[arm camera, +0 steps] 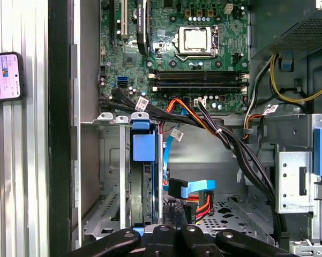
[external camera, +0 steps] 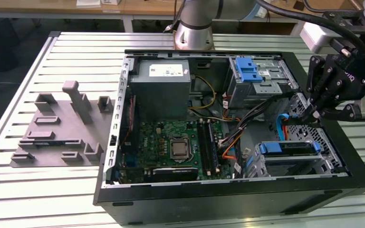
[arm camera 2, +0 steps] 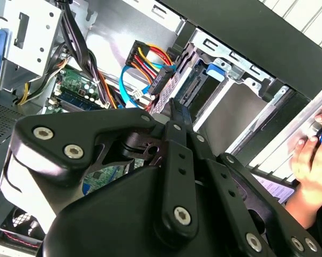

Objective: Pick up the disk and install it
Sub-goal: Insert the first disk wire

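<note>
The disk (external camera: 288,148) sits inside the lower drive cage of the open computer case (external camera: 233,190), at the exterior view's right, with its blue bracket facing up. In the first wrist view the disk (arm camera: 143,182) stands on edge in the cage under its blue tab. In the second wrist view the disk (arm camera 2: 201,85) shows in the cage behind the fingers. My gripper (external camera: 311,117) hangs just above and behind that cage, over the blue and orange cables. Its fingers (arm camera 2: 177,112) are pressed together with nothing between them, and their bases (arm camera: 174,233) show too.
A grey power-supply box (external camera: 163,90) and a motherboard (external camera: 176,147) fill the case's left half. An upper cage with a blue latch (external camera: 249,71) is behind. A grey fixture (external camera: 62,128) lies beside the case. A person's hand (arm camera 2: 313,155) and a phone (arm camera: 4,76) are just outside the case wall.
</note>
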`<action>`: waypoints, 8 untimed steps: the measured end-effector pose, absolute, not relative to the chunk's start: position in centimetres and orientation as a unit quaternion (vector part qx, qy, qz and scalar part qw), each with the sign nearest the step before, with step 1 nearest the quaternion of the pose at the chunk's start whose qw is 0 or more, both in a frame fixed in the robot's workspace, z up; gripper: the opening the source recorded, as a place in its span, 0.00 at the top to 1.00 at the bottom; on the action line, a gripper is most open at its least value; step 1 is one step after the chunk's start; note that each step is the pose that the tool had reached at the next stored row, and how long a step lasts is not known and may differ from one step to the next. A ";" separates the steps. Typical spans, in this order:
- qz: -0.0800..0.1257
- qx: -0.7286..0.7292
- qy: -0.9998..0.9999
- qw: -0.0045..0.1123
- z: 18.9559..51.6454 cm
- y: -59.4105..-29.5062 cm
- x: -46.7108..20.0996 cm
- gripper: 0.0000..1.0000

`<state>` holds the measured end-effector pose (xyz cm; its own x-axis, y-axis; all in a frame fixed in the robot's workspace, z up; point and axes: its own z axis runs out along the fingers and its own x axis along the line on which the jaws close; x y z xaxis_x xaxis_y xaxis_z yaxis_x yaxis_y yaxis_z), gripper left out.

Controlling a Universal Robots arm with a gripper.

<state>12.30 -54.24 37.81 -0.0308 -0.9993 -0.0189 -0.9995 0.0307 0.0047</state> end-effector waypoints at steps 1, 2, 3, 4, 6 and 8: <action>0.008 -0.696 0.718 0.005 37.8 -54.2 12.3 0.89; 0.008 -0.696 0.718 0.005 37.8 -54.2 12.3 0.89; 0.008 -0.696 0.718 0.005 37.8 -54.2 12.3 0.89; 0.008 -0.696 0.718 0.005 37.8 -54.2 12.3 0.89; 0.008 -0.697 0.717 0.005 37.8 -54.2 12.3 0.89; 0.007 -0.701 0.713 0.004 37.7 -54.2 12.3 0.89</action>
<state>12.30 -54.23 37.74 -0.0181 -0.9997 -0.0165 -0.9998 0.0180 0.0047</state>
